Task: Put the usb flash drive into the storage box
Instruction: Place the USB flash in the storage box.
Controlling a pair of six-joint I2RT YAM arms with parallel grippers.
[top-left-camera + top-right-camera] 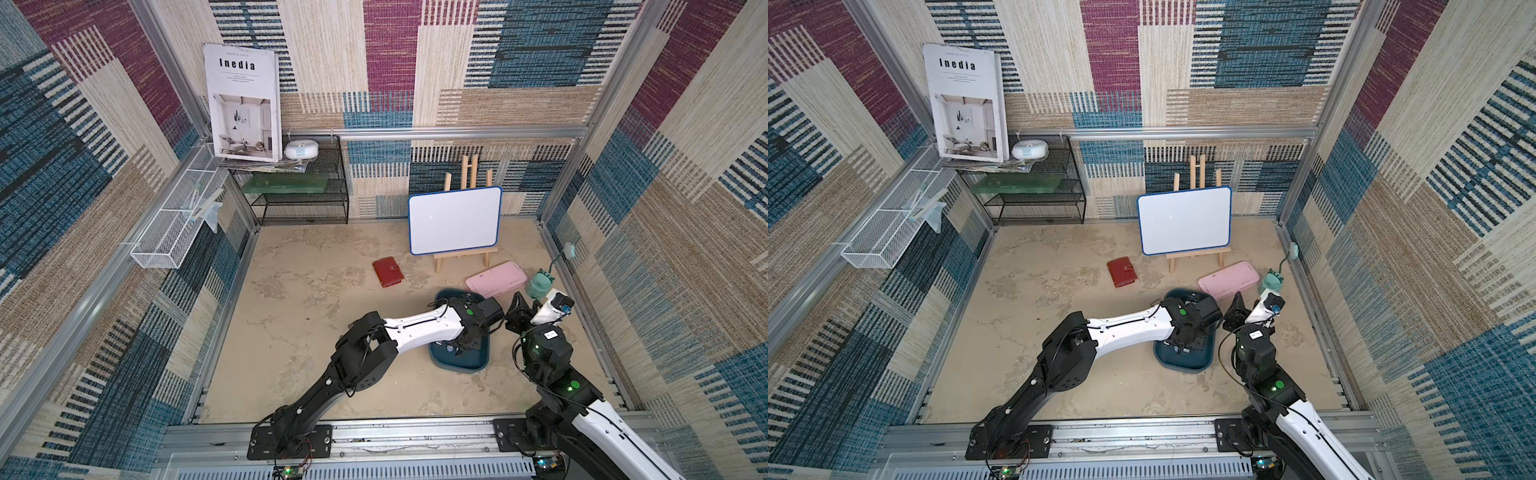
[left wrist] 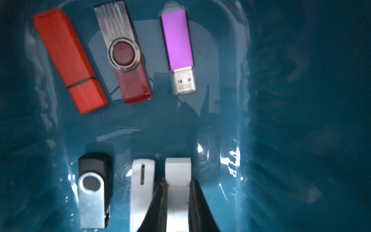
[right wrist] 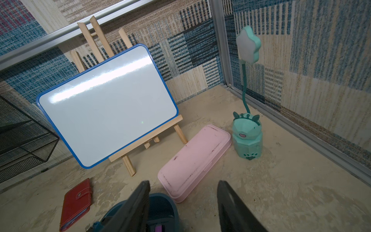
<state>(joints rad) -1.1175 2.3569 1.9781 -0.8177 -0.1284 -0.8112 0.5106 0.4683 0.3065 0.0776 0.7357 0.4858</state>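
The left gripper [image 2: 177, 181] is clamped on a silver usb flash drive [image 2: 177, 167]. The left wrist view shows it low inside the storage box [image 2: 281, 120], nose toward the teal floor; whether it touches the floor I cannot tell. Five others lie in there: a silver drive [image 2: 142, 180] just beside it, a black swivel drive [image 2: 93, 188], and farther on an orange drive [image 2: 68, 60], a red swivel drive [image 2: 124, 54] and a purple drive [image 2: 177, 40]. I judge this the release step. The next move calls for parting the jaws and lifting straight up without nudging the silver drive.

In the right wrist view the right gripper [image 3: 183, 183] stands apart and empty, near the box's rim and the pink case [image 3: 192, 160].

In both top views the left arm [image 1: 419, 326] reaches from the front edge of the desk [image 1: 311, 291], elbow bent and wrist tipped down over the box, which sits toward the right edge. The right arm [image 1: 540, 353] is folded up beside it.
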